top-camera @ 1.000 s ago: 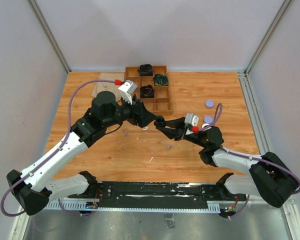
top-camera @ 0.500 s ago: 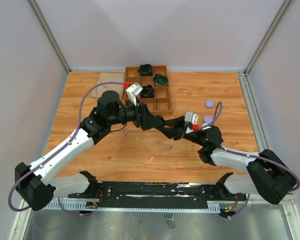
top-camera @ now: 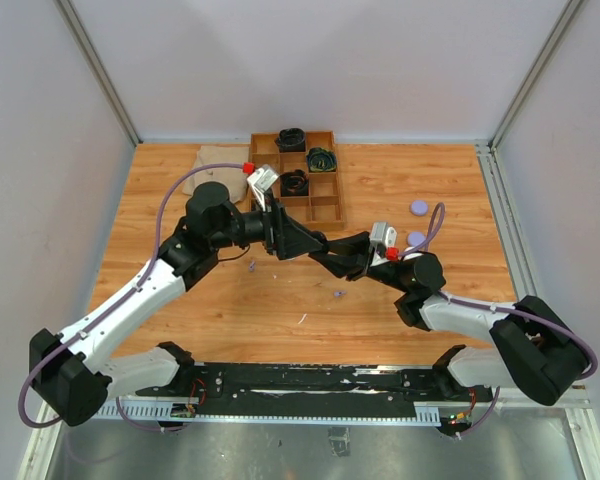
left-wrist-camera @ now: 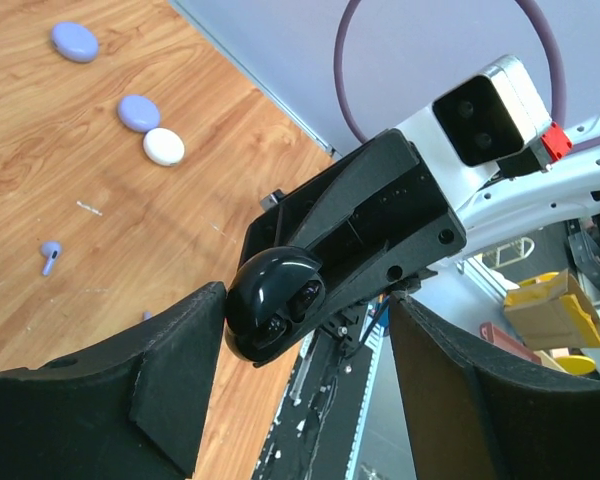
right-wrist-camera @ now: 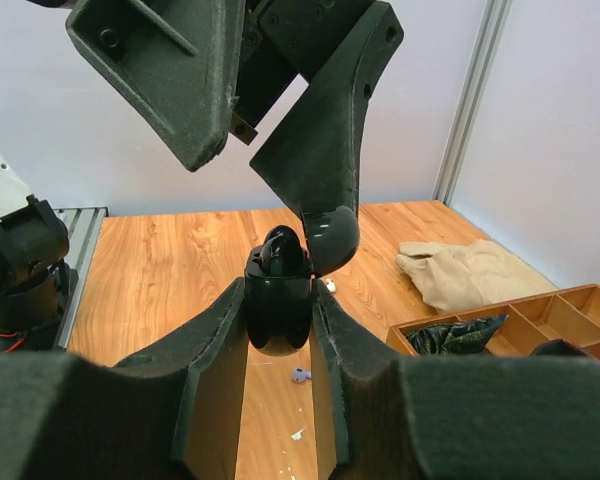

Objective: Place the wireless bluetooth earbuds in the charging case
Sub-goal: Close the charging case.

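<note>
My right gripper (right-wrist-camera: 278,305) is shut on the black charging case (right-wrist-camera: 277,310) and holds it upright above the table. Its lid (right-wrist-camera: 330,235) is open, and a black earbud (right-wrist-camera: 280,250) sits in the case. My left gripper (left-wrist-camera: 310,320) is open, its fingers (right-wrist-camera: 320,150) hanging over the case, one by the lid. In the top view both grippers meet at mid-table around the case (top-camera: 318,243). Lilac earbuds (top-camera: 338,294) (top-camera: 250,265) lie loose on the wood. One lilac earbud (right-wrist-camera: 299,375) lies below the case and a white one (right-wrist-camera: 330,285) behind it.
A wooden divided tray (top-camera: 315,185) with dark bundles stands at the back, a beige cloth (top-camera: 220,160) to its left. Two lilac round pucks (left-wrist-camera: 75,40) (left-wrist-camera: 138,112) and a white one (left-wrist-camera: 163,146) lie on the right side of the table.
My left arm has swung right and its wrist has turned, bringing its open fingers up against the case. My right gripper has kept the case almost still.
</note>
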Controlling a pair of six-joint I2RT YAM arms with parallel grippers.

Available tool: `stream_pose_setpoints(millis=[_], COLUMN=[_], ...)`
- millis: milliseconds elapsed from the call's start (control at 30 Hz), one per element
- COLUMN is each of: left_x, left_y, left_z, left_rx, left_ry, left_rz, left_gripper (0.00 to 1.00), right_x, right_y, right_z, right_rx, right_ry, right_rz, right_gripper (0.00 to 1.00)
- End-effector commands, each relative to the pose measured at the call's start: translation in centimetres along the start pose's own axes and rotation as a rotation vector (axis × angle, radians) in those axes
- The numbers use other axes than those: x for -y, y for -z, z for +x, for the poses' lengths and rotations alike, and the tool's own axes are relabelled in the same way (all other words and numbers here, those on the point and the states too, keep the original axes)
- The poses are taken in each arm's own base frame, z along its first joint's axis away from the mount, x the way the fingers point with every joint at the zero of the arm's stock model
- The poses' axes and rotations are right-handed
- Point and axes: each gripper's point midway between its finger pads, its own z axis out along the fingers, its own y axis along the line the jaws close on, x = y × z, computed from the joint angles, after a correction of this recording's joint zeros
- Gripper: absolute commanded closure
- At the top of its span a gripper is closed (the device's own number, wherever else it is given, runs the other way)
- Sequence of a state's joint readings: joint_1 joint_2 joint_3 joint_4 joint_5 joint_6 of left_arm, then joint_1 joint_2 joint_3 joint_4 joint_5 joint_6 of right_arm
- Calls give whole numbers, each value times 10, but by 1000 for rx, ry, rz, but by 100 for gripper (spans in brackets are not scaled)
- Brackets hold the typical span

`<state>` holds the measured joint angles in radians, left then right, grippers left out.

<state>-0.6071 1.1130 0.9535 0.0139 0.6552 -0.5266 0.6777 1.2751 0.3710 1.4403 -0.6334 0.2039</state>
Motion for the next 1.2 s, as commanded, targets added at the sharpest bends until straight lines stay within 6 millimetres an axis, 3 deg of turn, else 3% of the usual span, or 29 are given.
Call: stream_pose_setpoints(millis=[0,533,867,1167], left_x=[19,19,-15,-3], left_y=[9,19,8,2], left_z=[-13,-15,-5,7], left_rx=[51,79,28,-24], left_ry=[-58,-82,25,57], left_rz=[77,83,-33,93], left_gripper=[30,30,27,28], right_x=[-8,-12,-14,-12], right_y=[-3,-1,-6,-11], right_z=[-8,2,-11,-12], right_rx=[36,6,34,39], right_ry=[-13,-73,-44,-41], right_rz=[-34,-46,-69,-81], right_gripper=[98,98,99,98])
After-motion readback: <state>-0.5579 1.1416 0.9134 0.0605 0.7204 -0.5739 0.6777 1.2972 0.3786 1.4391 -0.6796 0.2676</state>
